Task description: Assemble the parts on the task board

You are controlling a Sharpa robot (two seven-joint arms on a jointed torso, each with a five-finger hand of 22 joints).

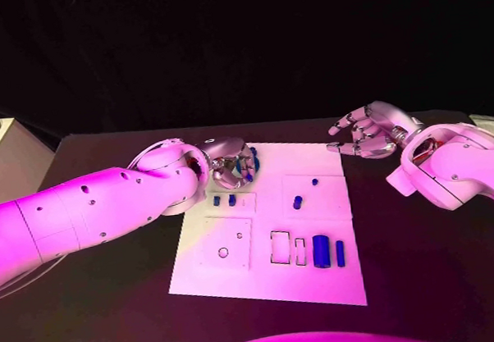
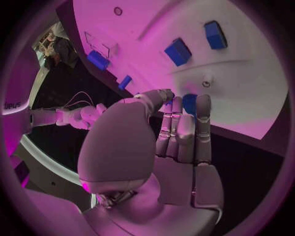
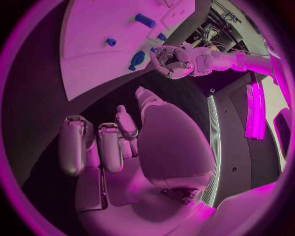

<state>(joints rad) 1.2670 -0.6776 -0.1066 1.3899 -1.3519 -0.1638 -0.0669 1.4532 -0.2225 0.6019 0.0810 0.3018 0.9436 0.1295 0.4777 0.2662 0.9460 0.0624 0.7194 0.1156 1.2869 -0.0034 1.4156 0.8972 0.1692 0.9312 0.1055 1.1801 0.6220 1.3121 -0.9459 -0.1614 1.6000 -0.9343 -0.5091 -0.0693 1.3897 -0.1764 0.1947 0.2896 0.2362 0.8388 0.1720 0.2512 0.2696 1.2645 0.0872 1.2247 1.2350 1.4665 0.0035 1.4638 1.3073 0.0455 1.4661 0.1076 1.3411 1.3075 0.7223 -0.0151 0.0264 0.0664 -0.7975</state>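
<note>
- The task board [image 1: 276, 279] is a flat white plate. It lies in the middle of the black table [image 1: 426, 284].
- The board has thin lines on it that draw boxes and round holes.
- Near the front edge of the board stands a fat blue block [image 1: 321, 250] with round ends. A thinner blue bar [image 1: 340, 250] stands just beside it.
- A small slim blue peg [image 1: 313, 183] and another small blue piece [image 1: 298, 202] sit near the middle of the board.
- Two short blue blocks [image 1: 224, 200] sit close together near the board's far left corner.
- The left hand [image 1: 229, 163] is shiny silver metal at the end of a smooth white arm. It is over the far left corner of the board.
- In the left wrist view, its fingers [image 2: 184, 130] lie straight and close together with the thumb bent in toward them. A round blue part [image 2: 189, 102] sits right at the fingertips. The hand looks pinched on a small blue piece, but I cannot tell for sure if it has hold of it.
- The right hand [image 1: 368, 131] is silver too. It is above the dark table, just past the board's far right corner, apart from the board.
- Its fingers [image 3: 101, 145] are bent a little and spread apart. It holds nothing.
</note>
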